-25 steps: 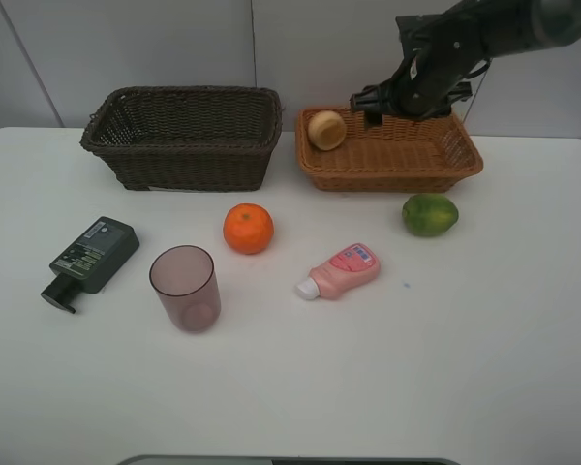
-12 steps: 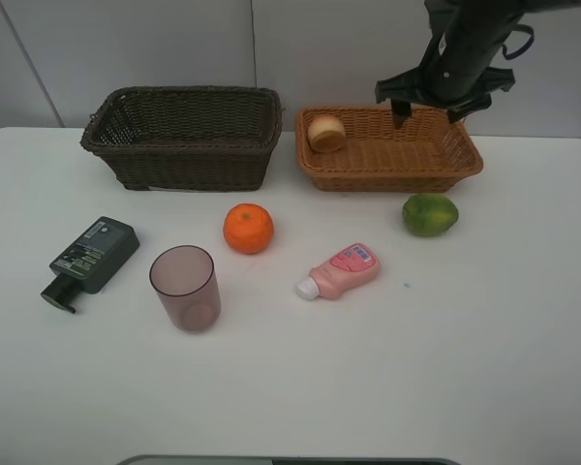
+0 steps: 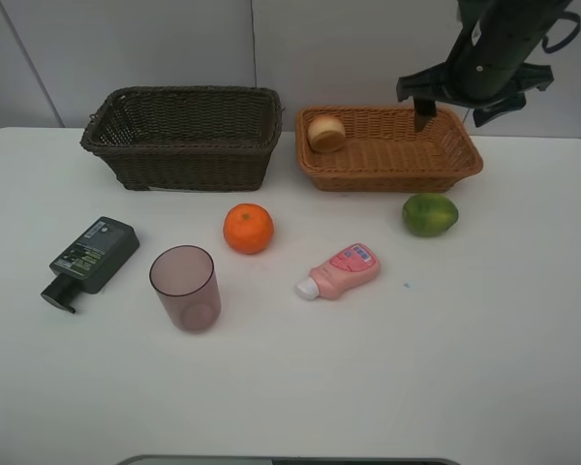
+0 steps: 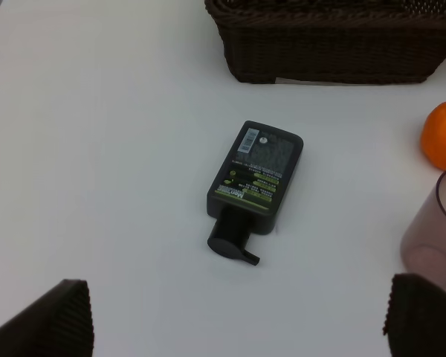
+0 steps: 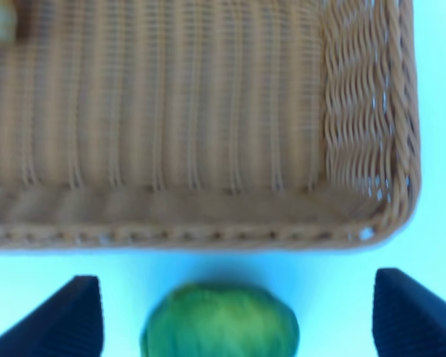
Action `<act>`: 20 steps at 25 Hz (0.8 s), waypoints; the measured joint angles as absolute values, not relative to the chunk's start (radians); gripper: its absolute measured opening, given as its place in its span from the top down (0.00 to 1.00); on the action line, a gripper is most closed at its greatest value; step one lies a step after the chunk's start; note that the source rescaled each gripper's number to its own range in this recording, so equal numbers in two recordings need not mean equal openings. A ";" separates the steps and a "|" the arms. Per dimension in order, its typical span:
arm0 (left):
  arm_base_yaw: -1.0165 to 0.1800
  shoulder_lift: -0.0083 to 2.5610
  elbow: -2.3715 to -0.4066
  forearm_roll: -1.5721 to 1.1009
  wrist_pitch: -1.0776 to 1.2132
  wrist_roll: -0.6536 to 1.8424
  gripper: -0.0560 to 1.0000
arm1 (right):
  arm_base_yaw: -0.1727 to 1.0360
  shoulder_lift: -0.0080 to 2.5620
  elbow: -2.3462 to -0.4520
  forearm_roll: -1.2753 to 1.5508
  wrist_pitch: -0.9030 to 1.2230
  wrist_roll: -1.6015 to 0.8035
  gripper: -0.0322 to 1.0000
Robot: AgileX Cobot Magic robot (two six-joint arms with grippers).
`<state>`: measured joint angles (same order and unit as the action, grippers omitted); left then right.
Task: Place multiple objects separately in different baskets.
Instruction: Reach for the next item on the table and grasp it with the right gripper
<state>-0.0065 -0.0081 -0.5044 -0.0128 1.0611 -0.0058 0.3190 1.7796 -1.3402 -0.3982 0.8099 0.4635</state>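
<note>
My right gripper hangs high over the tan basket, jaws apart, holding nothing. My left gripper is wide apart too, above the dark bottle. A light-brown, bun-like object sits in the tan basket. The green fruit lies just in front, on the white table. A white wall stands behind.

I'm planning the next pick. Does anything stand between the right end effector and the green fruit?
Nothing visible does. The right end effector hangs open above the right end of the tan wicker basket; the green fruit lies uncovered on the table just outside that basket's front wall.
</note>
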 joint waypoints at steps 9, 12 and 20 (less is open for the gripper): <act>-0.007 -0.008 -0.504 -0.013 1.061 -0.006 0.00 | 0.319 1.762 -1.207 -0.337 0.791 0.462 0.46; -0.007 -0.008 -0.504 -0.013 1.061 -0.006 0.00 | 0.319 1.762 -1.191 -0.318 0.781 0.448 0.46; -0.007 -0.008 -0.504 -0.013 1.061 -0.006 0.00 | 0.296 1.771 -1.137 -0.276 0.650 0.434 0.45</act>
<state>-0.0065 -0.0081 -0.5044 -0.0128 1.0611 -0.0058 0.2959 1.7708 -1.1372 -0.2755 0.6504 0.4337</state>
